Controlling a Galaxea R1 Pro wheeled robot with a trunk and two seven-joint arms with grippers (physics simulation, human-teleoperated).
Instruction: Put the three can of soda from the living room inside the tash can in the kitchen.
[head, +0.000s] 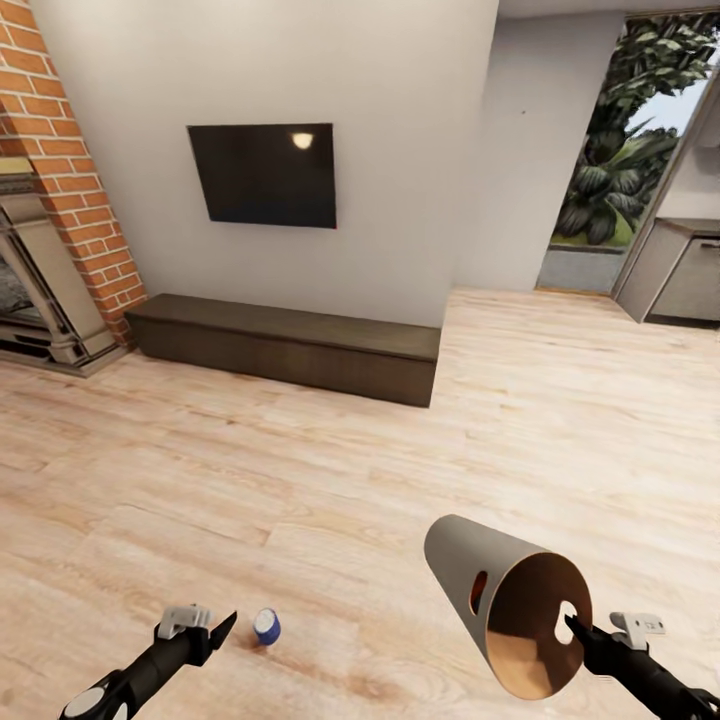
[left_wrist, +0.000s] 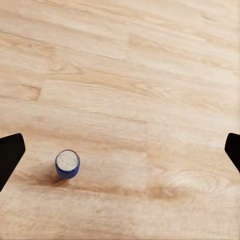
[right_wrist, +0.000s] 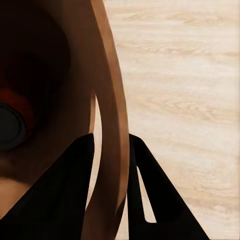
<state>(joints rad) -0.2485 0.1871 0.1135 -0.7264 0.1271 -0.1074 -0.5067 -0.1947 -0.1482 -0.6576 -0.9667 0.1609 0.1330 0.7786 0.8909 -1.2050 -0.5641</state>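
A dark blue can of soda (head: 266, 627) stands upright on the light wood floor, just right of my left gripper (head: 215, 632). In the left wrist view the same can (left_wrist: 67, 164) sits between the wide-apart fingers, nearer one of them; this gripper is open and empty. My right gripper (head: 575, 628) is shut on the rim of the tash can (head: 462, 560), which hangs tilted above the floor with its coppery mouth toward me. An orange can (head: 478, 592) shows through the bin's side hole. In the right wrist view it lies deep inside (right_wrist: 12, 120), and the gripper (right_wrist: 111, 140) pinches the rim (right_wrist: 112, 100).
A low dark cabinet (head: 290, 345) runs along the far white wall under a black TV (head: 262, 174). A brick fireplace (head: 50, 230) stands at the left. At the far right an opening leads past a grey counter (head: 680, 270) and a window with plants (head: 630, 150).
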